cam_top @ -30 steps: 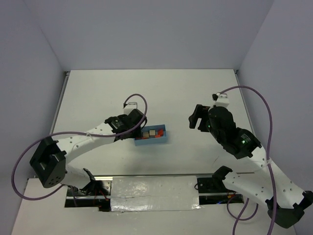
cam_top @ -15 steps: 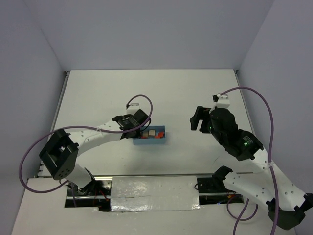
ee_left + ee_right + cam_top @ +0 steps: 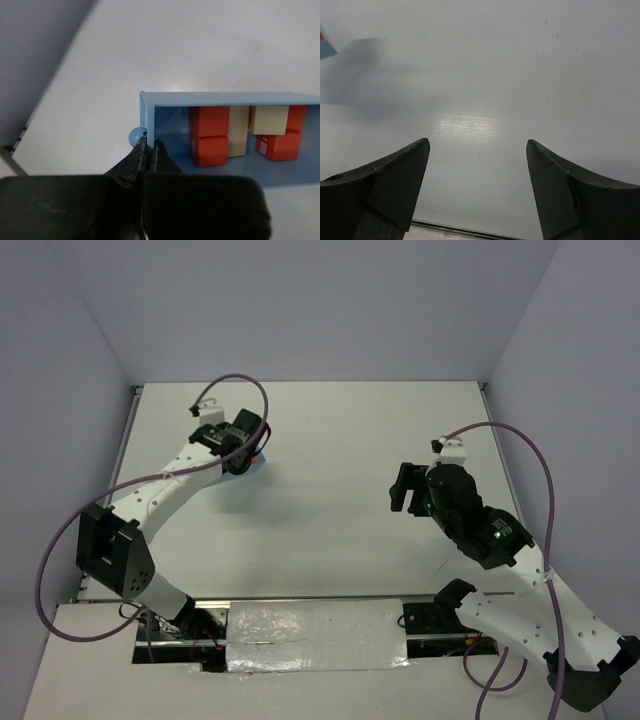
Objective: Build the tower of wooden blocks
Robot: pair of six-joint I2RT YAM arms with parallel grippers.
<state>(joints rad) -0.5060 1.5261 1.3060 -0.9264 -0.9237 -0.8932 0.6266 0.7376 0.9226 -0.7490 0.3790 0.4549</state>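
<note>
Our left hand (image 3: 148,150), clenched on the end wall of the light-blue tray (image 3: 225,98), had carried it from the middle of the worktop (image 3: 340,440) to the far left, the wooden blocks (image 3: 210,135) inside it, no tower begun, while our right hand (image 3: 476,145) hung released.

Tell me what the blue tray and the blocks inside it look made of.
Blue tray: likely plastic; thin, even walls, smooth uniform colour.
Red blocks: probably painted wood; flat opaque coat, crisp edges.
Tan blocks: probably bare wood; pale matte faces, though no grain shows.
</note>
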